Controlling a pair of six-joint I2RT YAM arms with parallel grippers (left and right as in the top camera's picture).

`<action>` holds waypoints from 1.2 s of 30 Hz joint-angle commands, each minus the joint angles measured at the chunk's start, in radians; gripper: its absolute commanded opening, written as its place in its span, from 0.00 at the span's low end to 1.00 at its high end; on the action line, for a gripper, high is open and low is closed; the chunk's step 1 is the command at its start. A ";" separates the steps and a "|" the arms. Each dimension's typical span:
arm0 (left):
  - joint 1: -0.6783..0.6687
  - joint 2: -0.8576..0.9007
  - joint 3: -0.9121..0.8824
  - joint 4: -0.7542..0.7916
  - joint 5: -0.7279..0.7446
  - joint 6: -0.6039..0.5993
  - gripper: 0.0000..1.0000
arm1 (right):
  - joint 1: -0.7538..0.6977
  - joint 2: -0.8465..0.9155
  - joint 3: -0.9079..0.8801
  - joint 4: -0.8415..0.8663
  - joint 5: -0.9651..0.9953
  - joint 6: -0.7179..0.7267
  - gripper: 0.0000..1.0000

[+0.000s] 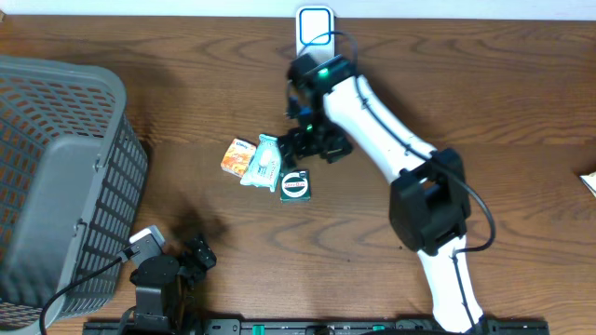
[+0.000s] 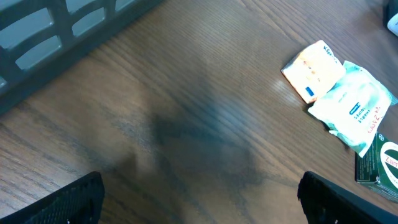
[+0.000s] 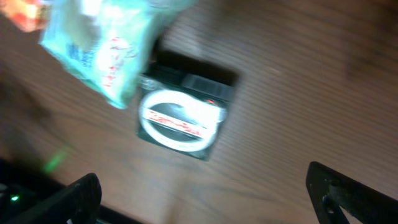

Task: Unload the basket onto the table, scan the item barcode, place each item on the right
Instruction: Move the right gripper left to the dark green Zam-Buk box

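Three items lie together mid-table: an orange packet (image 1: 237,156), a pale teal packet (image 1: 263,160) and a dark green box with a white oval label (image 1: 296,185). My right gripper (image 1: 315,147) hovers open just behind them. In the right wrist view, the green box (image 3: 183,115) and teal packet (image 3: 102,46) lie ahead of the open right gripper (image 3: 211,205), and nothing is between its fingers. My left gripper (image 1: 198,253) stands open and empty near the front left. The left wrist view shows its gripper (image 2: 205,205) over bare wood, with the packets (image 2: 354,106) far off at upper right.
A grey mesh basket (image 1: 56,177) fills the left side, and its wall (image 2: 62,31) also shows in the left wrist view. A white rounded device with a blue outline (image 1: 315,28) sits at the table's back edge. A small object (image 1: 589,183) lies at the right edge.
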 commanded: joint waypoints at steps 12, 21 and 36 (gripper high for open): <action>0.003 -0.002 -0.004 -0.063 -0.029 0.002 0.98 | 0.201 -0.018 -0.214 0.181 0.309 0.147 0.99; 0.003 -0.002 -0.004 -0.063 -0.029 0.003 0.98 | 0.193 -0.018 -0.267 0.197 0.506 -0.025 0.92; 0.003 -0.002 -0.004 -0.063 -0.029 0.003 0.98 | 0.192 -0.183 -0.264 0.207 0.462 0.306 0.62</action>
